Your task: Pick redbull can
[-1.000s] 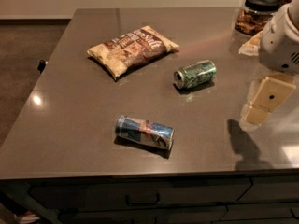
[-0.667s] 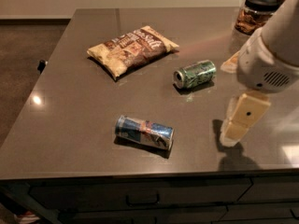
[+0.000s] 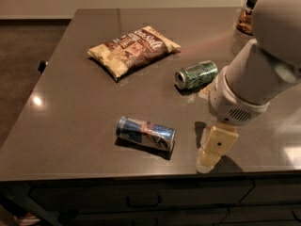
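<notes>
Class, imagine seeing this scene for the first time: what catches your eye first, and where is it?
The big white arm fills the right side, its claw low over the table near the front edge. Just left of it the redbull can lies on its side, apart from the claw, with a green can and a chip bag farther back.

The slim blue-and-silver metal drink can (image 3: 146,133) lies on its side on the dark glossy surface (image 3: 70,126). The cream hand (image 3: 207,159) hangs just beside it, near the front edge.
</notes>
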You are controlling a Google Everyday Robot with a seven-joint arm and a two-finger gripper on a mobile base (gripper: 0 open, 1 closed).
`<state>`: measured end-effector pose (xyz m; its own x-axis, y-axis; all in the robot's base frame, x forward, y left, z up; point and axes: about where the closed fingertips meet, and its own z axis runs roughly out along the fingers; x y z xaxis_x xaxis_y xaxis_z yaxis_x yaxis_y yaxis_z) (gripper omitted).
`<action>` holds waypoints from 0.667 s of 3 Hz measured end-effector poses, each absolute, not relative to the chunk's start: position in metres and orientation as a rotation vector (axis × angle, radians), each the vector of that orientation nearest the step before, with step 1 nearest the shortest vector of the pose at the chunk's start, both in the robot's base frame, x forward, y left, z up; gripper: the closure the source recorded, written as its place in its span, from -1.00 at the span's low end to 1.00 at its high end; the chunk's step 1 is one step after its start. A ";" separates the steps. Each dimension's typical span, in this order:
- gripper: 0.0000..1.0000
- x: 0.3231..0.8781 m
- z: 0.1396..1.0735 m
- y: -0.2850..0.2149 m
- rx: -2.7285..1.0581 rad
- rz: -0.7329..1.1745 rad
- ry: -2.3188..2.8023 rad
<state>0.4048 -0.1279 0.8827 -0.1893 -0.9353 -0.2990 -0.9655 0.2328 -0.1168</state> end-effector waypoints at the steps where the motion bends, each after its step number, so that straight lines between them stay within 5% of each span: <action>1: -1.00 0.402 0.858 -0.107 -1.764 0.145 2.221; 2: -1.00 0.401 0.849 -0.085 -1.758 0.165 2.231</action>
<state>0.4012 -0.0847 0.8485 -0.2093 -0.9311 -0.2989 -0.9649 0.2462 -0.0914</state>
